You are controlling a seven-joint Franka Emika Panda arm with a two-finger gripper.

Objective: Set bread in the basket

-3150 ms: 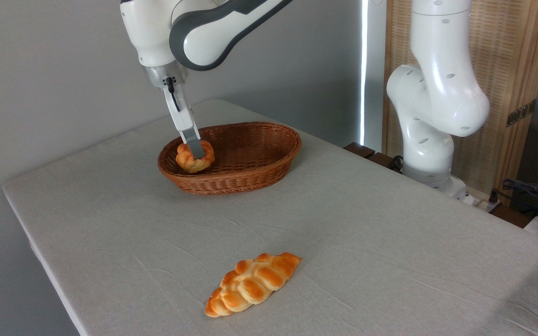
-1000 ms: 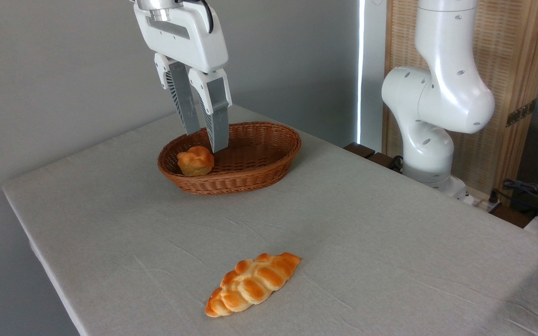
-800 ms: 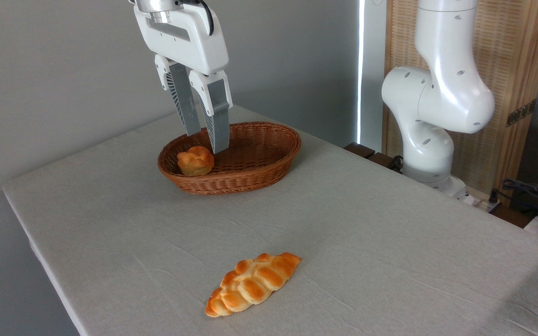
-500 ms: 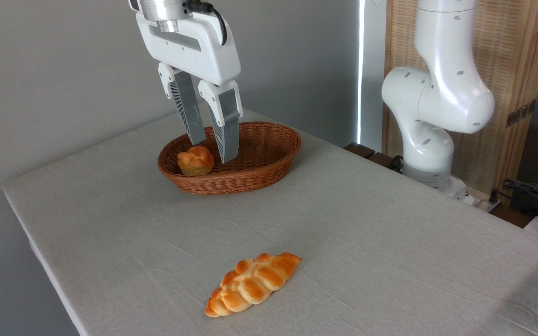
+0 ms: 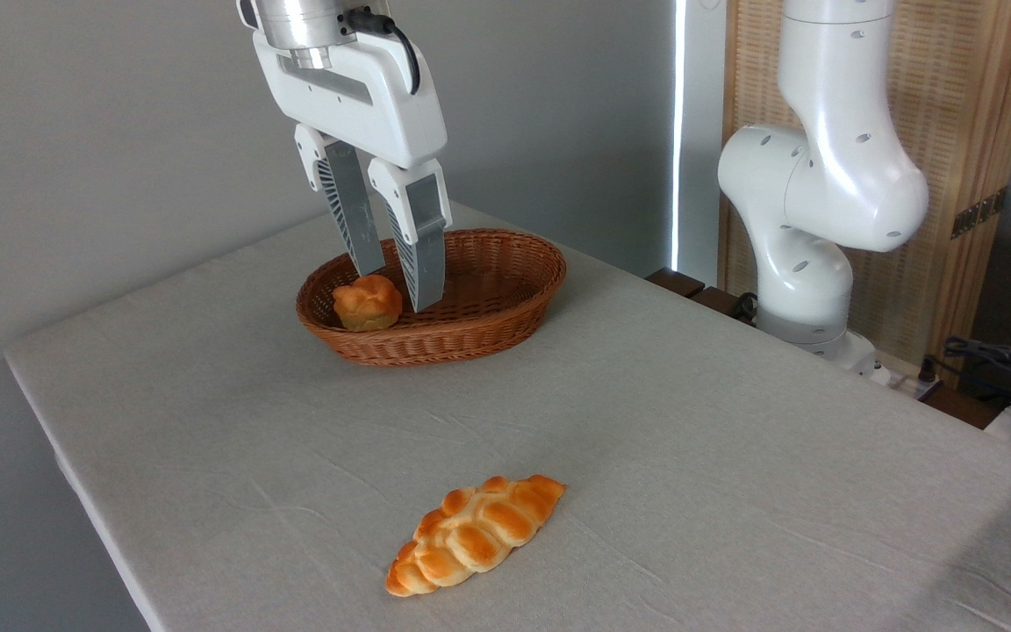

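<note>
Bread [image 5: 368,302] in basket [image 5: 505,307] | grey-clothed table [image 5: 690,439] | grey wall [image 5: 102,132]

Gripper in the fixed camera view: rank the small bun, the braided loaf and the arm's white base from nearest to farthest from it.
From the gripper, whose fingers are open:
1. The small bun, just to its lower left, inside the basket.
2. The braided loaf, on the near part of the table.
3. The arm's white base, far right.
The loaf and the base are hard to separate.
</note>
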